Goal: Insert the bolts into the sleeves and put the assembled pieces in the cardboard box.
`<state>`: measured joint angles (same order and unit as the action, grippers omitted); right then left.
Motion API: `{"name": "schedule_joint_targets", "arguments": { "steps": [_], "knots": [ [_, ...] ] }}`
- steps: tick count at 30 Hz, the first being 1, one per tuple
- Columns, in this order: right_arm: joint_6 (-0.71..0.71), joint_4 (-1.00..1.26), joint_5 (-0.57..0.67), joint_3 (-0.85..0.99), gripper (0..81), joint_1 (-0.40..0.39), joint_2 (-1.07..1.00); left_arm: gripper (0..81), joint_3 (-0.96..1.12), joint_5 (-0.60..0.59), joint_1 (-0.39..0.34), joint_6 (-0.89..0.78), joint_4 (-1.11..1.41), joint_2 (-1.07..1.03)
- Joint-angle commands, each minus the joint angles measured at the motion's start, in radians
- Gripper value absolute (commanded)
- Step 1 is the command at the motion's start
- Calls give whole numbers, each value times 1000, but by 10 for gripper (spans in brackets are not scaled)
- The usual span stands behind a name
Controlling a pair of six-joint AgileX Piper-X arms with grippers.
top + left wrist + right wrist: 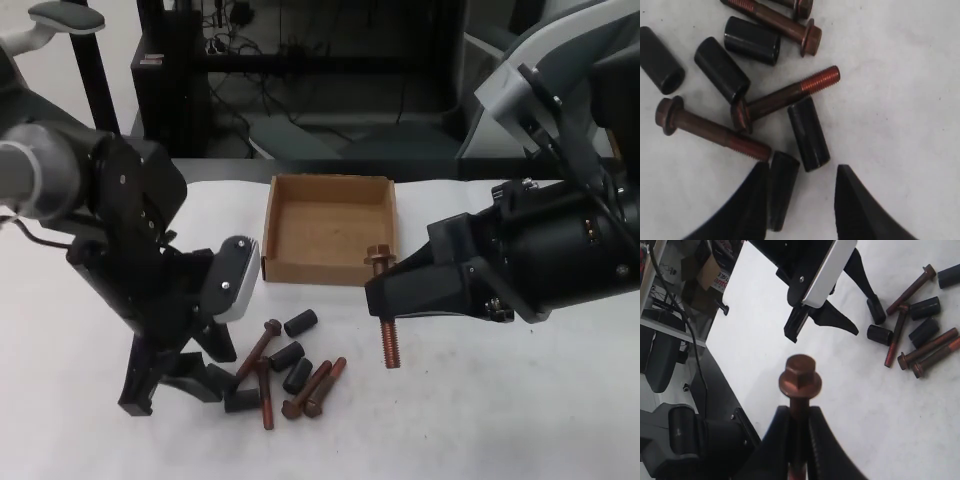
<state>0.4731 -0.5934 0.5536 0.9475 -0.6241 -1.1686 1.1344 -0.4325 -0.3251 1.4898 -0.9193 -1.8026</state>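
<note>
Several copper bolts (312, 388) and black sleeves (297, 375) lie in a loose pile on the white bench. My left gripper (172, 398) stands open at the pile's left edge. In the left wrist view its fingers (747, 205) straddle one sleeve (782, 192), which lies against one finger, and a second sleeve (809, 134) lies just ahead. My right gripper (799, 412) is shut on a bolt (800, 377), held upright (385, 305) above the bench in front of the cardboard box (275, 235). The box holds nothing.
The left arm's wrist (815, 270) looms near the pile in the right wrist view. The bench's edge (715, 360) drops off to dark stands and cables. Black frames and furniture stand behind the bench (300, 60).
</note>
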Motion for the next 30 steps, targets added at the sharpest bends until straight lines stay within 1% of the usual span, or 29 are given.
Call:
{"name": "schedule_joint_targets", "arguments": {
  "steps": [1, 8, 10, 24, 25, 26, 30],
  "knots": [
    [-9, 0, 13, -2, 6, 1, 12, 433, 9, 6, 1, 13, 8, -17],
    [-9, 0, 13, -2, 6, 1, 12, 433, 9, 6, 1, 22, 68, -35],
    [-9, 0, 13, -2, 6, 1, 12, 433, 9, 22, 1, 22, 82, -41],
    [-9, 0, 13, -2, 6, 1, 12, 430, 9, 28, 4, 38, 66, -91],
    [-9, 0, 13, -2, 6, 1, 12, 410, 9, 28, 4, 38, 66, -91],
    [-9, 0, 13, -2, 6, 1, 12, 365, 9, 28, 4, 38, 66, -91],
    [-9, 0, 13, -2, 6, 1, 12, 132, 9, 28, 4, 38, 63, -91]
  ]
}}
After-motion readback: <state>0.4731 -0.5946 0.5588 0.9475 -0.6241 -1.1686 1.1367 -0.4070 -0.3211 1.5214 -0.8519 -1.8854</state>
